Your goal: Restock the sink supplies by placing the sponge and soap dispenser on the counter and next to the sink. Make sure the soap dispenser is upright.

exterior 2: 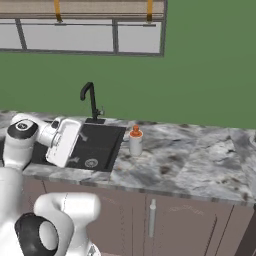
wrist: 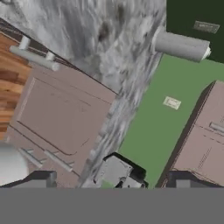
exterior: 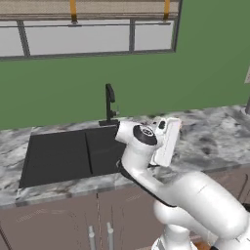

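No brand, label or writing could be read anywhere.

In the left base view, the counter (exterior: 215, 141) was grey-and-white marbled stone over brown cabinets (exterior: 58, 219) with bar handles. The sink (exterior: 63, 156) was sunk into it, a wide matte-black basin with a slim black faucet (exterior: 110, 105) at its back edge. Behind it rose a green wall (exterior: 195, 73), with a window (exterior: 88, 36) at the top. The white arm (exterior: 195, 205) came up from the lower right, and its hand hung above the right edge of the sink.

In the right base view, the same sink (exterior 2: 100, 142) lay at the left, with a round metal drain (exterior 2: 91, 162) near its front edge and the faucet (exterior 2: 90, 100) behind. The soap dispenser (exterior 2: 135, 140), a pale bottle with an orange pump top, stood upright on the counter (exterior 2: 200, 160) just beside the sink's right edge, toward the back. The hand was turned sideways over the sink; from there I could not tell how the jaws stood.

In the hand view, the picture was rolled. The two dark fingertips of the gripper (wrist: 111, 183) rose far apart at the bottom, the jaws spread wide with nothing between them. Beyond them ran the marbled counter (wrist: 96, 30), a brown cabinet door (wrist: 61, 113) and a strip of wooden floor (wrist: 8, 78) at the left. A grey canister (wrist: 181, 46) stood at the counter's back edge against the green wall (wrist: 153, 122), where a small pale plate (wrist: 172, 103) was set; its markings were too blurred to read. The sponge could not be made out.
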